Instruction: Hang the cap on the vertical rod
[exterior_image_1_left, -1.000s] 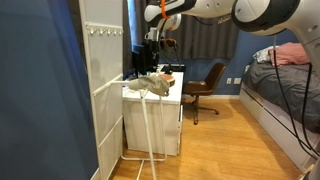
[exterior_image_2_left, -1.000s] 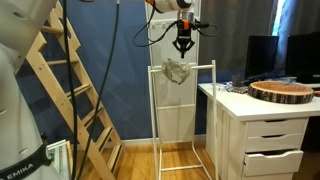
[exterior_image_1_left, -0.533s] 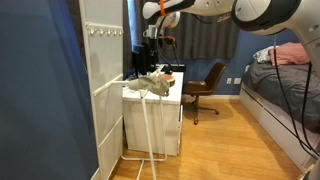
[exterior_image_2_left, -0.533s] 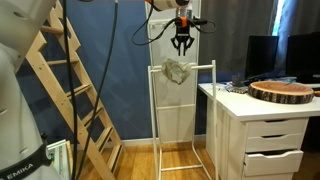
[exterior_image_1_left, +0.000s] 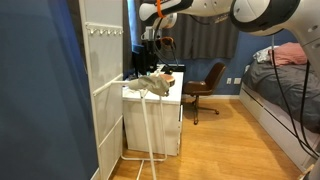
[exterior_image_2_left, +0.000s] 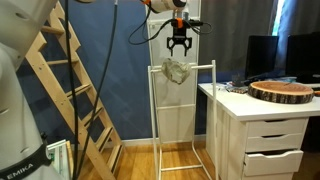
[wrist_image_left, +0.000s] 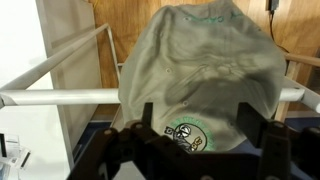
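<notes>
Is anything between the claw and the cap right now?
Nothing visible. The open claw hangs just above the cap, which drapes over the rack's top bar, with only open air between them.

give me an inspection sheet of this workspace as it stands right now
surface: white drawer unit beside the rack, with a round wooden slab on top
job's things: cap draped at the top of the white rack; the wrist view shows it lying over the top rail
clutter: small items on the unit's edge, too small to identify
grippers: tool open, just above the cap, holding nothing
cables: black cable hangs down from the arm in front of the blue wall
surroundings: wooden ladder, office chair, bed
</notes>
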